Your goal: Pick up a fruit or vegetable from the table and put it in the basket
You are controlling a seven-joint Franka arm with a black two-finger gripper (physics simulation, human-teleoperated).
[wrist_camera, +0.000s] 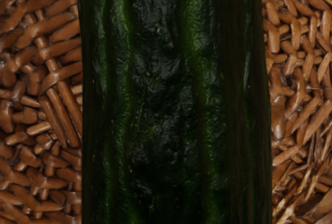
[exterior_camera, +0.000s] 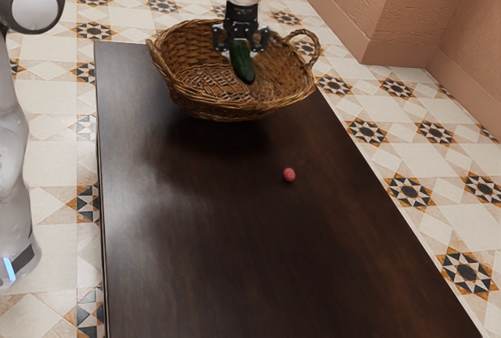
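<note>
Cucumber (exterior_camera: 243, 66) off the table — clamped between the gripper's (exterior_camera: 241, 45) 2 fingers, tilted, over the basket's (exterior_camera: 227, 108) hollow. Picking looks done; 1 part remains, I judge — lowering and letting go inside.

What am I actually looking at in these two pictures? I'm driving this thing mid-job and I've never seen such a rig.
The machine is a single jointed robot arm, pale, with a black two-fingered pincer at its end. The exterior view is taken from beside the arm, looking down on a dark wooden table. The wrist view comes from a camera on the arm's hand, so it looks very close up.

On the table are a wicker basket with a looped handle and, outside it, a small round red item, too small to name surely.

The pincer holds a dark green cucumber over the basket's hollow. In the wrist view, it is the wide green band with wicker on both sides.
</note>
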